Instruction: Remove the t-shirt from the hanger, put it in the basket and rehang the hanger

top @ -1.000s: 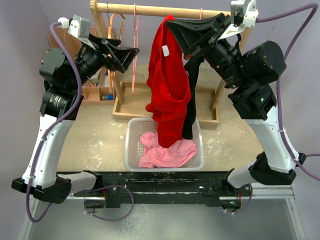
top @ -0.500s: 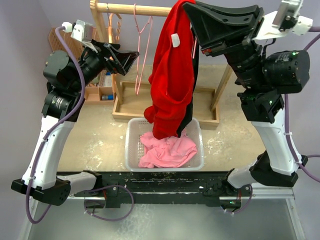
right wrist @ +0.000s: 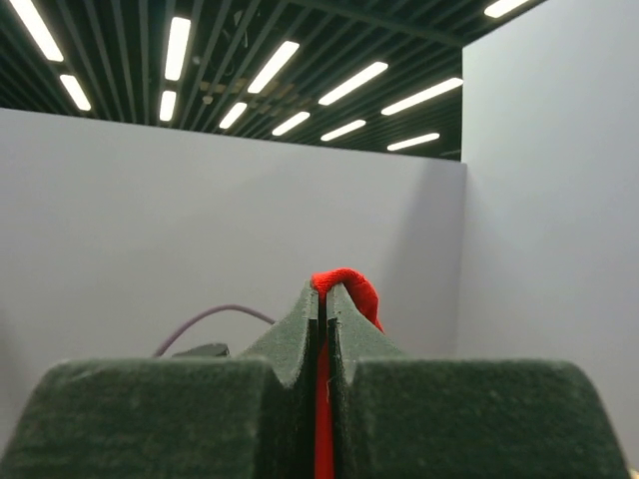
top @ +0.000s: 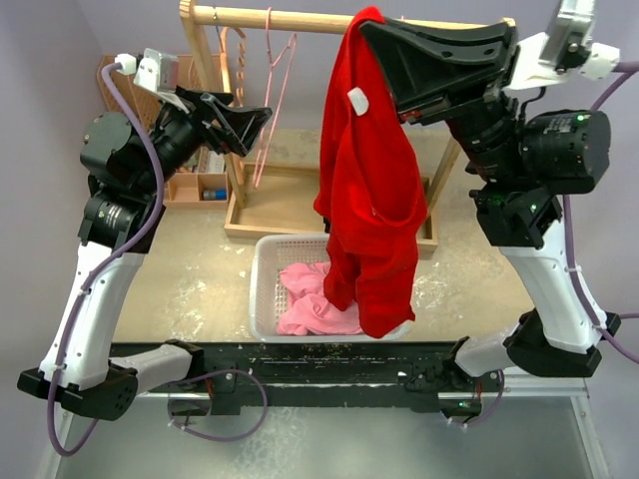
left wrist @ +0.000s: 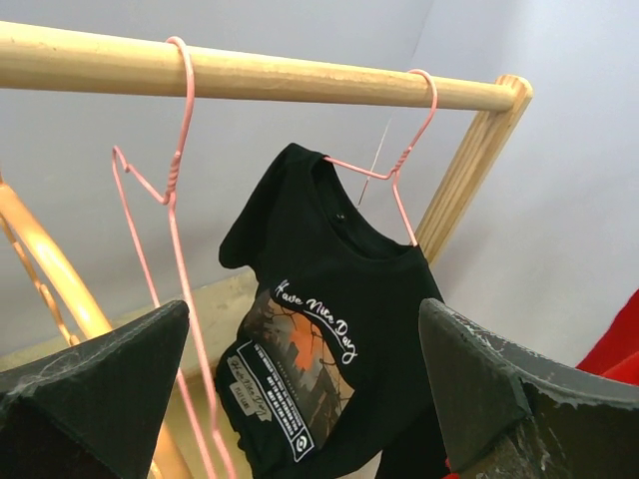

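Observation:
My right gripper (top: 367, 25) is shut on the top edge of a red t-shirt (top: 369, 190) and holds it high; the shirt hangs free down to the white basket (top: 262, 289). In the right wrist view red cloth (right wrist: 344, 284) is pinched between the closed jaws of my right gripper (right wrist: 322, 299). My left gripper (top: 255, 118) is open and empty beside an empty pink hanger (top: 272, 100) on the wooden rod (top: 300, 18). In the left wrist view my open left gripper (left wrist: 303, 309) faces a black printed t-shirt (left wrist: 319, 349) on a second pink hanger (left wrist: 404, 165).
The basket holds a pink garment (top: 310, 299). The wooden rack's base tray (top: 270, 215) lies behind the basket, with its upright post (top: 200, 60) at the left. A small wooden box (top: 195, 185) stands at the back left. A red edge (left wrist: 619, 344) shows at the left wrist view's right side.
My right gripper rose and swung right and nearer with the red t-shirt, which now hangs away from the rack, over the basket's front right. My left gripper barely shifted.

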You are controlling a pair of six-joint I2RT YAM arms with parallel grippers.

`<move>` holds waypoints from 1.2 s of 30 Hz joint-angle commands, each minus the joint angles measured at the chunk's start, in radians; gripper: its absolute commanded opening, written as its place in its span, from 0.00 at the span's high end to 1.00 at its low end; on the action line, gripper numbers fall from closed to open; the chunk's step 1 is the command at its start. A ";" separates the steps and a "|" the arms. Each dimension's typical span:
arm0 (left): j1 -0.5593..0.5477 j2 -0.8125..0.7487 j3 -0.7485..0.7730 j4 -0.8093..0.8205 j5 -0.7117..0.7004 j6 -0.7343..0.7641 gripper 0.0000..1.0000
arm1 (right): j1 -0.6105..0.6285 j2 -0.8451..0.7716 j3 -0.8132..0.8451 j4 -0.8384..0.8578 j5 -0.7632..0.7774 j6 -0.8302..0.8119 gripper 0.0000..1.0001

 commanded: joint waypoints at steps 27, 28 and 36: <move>0.002 -0.103 -0.119 0.055 -0.104 0.041 0.01 | 0.006 -0.158 -0.434 0.182 -0.171 0.273 1.00; 0.002 -0.101 -0.120 0.056 -0.101 0.040 0.01 | 0.005 -0.192 -0.478 0.179 -0.159 0.266 1.00; 0.002 -0.100 -0.151 0.078 -0.083 0.026 0.01 | 0.006 -0.374 -0.806 0.003 0.054 0.152 1.00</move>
